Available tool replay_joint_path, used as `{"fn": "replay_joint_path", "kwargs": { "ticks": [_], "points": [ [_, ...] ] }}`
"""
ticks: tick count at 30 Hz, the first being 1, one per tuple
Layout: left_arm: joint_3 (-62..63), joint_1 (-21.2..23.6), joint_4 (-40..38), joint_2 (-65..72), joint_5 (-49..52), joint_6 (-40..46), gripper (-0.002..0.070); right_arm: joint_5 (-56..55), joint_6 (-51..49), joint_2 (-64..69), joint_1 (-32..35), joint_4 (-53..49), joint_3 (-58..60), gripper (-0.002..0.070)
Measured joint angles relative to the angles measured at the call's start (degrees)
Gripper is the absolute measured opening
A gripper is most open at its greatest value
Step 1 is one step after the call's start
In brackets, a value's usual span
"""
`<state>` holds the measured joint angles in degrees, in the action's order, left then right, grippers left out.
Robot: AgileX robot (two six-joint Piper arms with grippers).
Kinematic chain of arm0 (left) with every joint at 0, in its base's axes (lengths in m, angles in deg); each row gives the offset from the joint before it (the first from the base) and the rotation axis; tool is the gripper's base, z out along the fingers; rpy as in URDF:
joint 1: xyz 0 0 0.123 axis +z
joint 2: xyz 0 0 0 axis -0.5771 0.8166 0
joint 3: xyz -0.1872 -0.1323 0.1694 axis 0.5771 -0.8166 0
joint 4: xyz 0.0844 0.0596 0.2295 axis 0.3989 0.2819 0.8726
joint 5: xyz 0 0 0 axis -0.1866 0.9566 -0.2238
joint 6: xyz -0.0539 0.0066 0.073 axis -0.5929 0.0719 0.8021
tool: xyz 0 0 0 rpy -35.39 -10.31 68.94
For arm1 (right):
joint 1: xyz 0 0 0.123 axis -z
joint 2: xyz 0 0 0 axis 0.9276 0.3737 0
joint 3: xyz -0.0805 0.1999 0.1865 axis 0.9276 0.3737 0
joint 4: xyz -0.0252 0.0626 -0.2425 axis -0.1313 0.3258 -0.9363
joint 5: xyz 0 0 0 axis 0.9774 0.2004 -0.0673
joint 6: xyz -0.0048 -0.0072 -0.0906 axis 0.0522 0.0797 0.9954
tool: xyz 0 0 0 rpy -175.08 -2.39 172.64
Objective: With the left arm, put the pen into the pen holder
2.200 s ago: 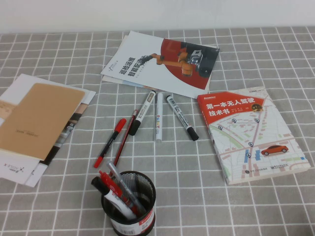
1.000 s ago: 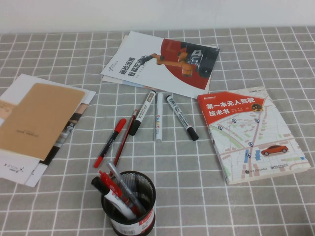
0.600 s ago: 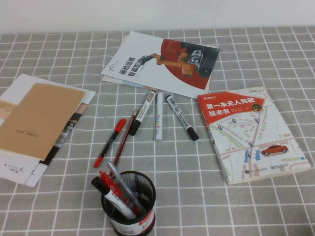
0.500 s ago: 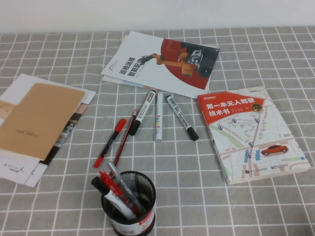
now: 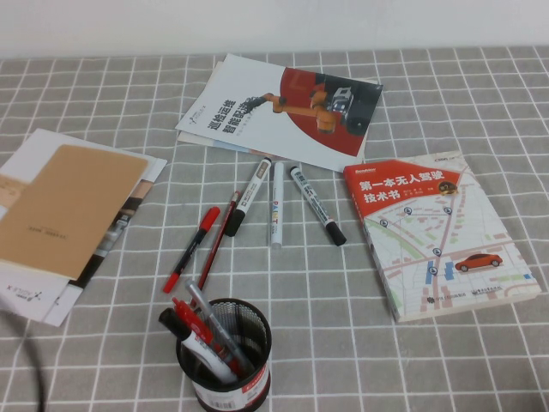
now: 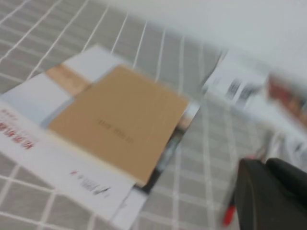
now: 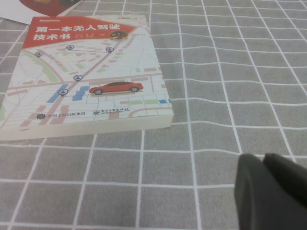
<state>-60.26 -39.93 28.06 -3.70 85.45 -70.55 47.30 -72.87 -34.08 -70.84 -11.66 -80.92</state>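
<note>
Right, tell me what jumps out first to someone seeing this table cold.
The black mesh pen holder at the near edge, already bristling with pens, grabs the eye, with the pen lying just beyond it beside a thinner dark red pen. The bright red map-cover book lies to the right. The left gripper hangs near the brown notebook; the right gripper hovers over bare cloth near the book.

Desk workspace: books [image 5: 439, 233], markers [image 5: 316, 205], checked tablecloth [image 5: 446, 103].

The table [image 5: 429, 360], in grey checked cloth, carries a pen [image 5: 192, 249] at centre, a mesh cup [image 5: 230, 365] at 6 o'clock, three markers [image 5: 278, 206], a book [image 5: 437, 232] at 3 o'clock, and booklets [image 5: 274, 112] at 12 o'clock and 9 o'clock.
</note>
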Motion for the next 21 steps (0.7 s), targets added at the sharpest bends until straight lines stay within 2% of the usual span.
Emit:
{"fn": "replay_joint_path", "kwargs": {
  "ticks": [8,13,17,21],
  "points": [
    [19.17,0.0,-6.35,24.07,18.95,19.51,-0.0002,0.0,0.0,0.0,0.0,0.0,0.0,-0.0015],
    [29.65,0.0,-12.46,38.04,25.61,29.4,-0.0002,0.0,0.0,0.0,0.0,0.0,0.0,-0.0015],
    [38.0,0.0,-17.85,48.3,29.54,35.67,-0.0002,0.0,0.0,0.0,0.0,0.0,0.0,-0.0015],
    [45.51,0.0,-19.33,57.71,34.05,38.7,-0.0002,0.0,0.0,0.0,0.0,0.0,0.0,-0.0015]
  ]
}}
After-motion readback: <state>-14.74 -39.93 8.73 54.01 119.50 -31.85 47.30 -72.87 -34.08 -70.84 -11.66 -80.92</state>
